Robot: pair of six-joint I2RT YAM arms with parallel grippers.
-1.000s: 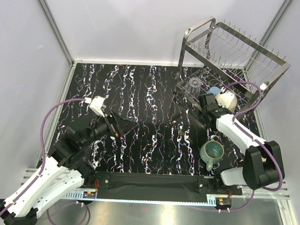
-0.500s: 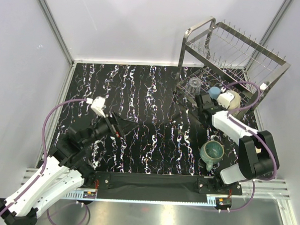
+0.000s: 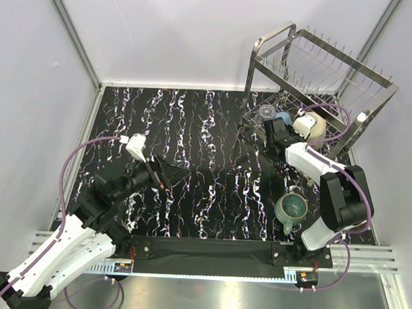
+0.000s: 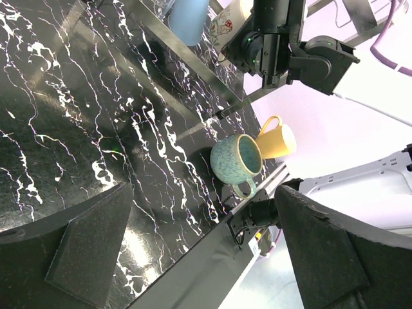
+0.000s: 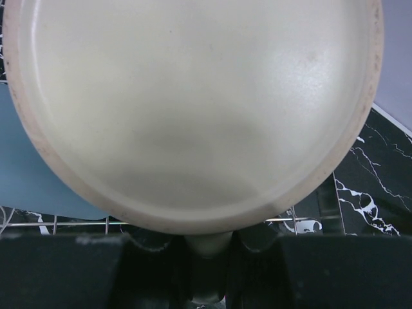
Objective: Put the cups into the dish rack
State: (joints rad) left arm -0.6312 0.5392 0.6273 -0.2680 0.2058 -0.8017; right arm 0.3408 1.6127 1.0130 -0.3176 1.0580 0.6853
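The dish rack (image 3: 265,46) stands at the back right. My right gripper (image 3: 314,131) is shut on the handle of the cream mug (image 3: 320,129) inside the lower tier. The mug's pale base (image 5: 193,96) fills the right wrist view, with its handle between the fingers of the right gripper (image 5: 206,257). The light-blue cup (image 3: 283,118) and the glass tumbler (image 3: 266,112) lie in the same tier. A teal mug (image 3: 291,208) stands on the table near the right arm's base, with a yellow mug (image 4: 277,140) beside it. My left gripper (image 3: 169,173) hovers open at the left, holding nothing.
The black marbled table (image 3: 207,127) is bounded by grey walls at the back and sides. A black bar (image 3: 209,249) runs along the near edge between the arm bases. The right arm's purple cable (image 3: 334,109) loops over the rack's lower tier.
My right gripper has carried the cream mug back, deeper into the rack's lower tier, and the right forearm has swung with it. The left arm has stayed still.
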